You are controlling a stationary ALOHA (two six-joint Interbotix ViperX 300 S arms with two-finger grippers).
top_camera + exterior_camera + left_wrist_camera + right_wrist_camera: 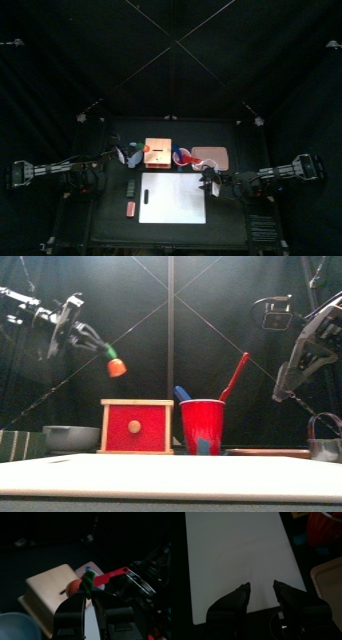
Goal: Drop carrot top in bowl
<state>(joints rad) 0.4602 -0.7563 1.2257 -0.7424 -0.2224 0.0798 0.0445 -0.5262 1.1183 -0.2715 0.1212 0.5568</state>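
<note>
The carrot top, an orange stub with green leaves, hangs high above the table with my left gripper shut on its leaves. In the left wrist view the carrot top sits between the jaws of the left gripper, over the wooden box. The grey bowl stands on the table below and to the left, and shows as a bluish rim in the left wrist view. My right gripper is open over the white cutting board, holding nothing.
A red-fronted wooden box and a red cup with a red utensil stand mid-table. A pink tray lies at the back right. A small reddish piece lies left of the board.
</note>
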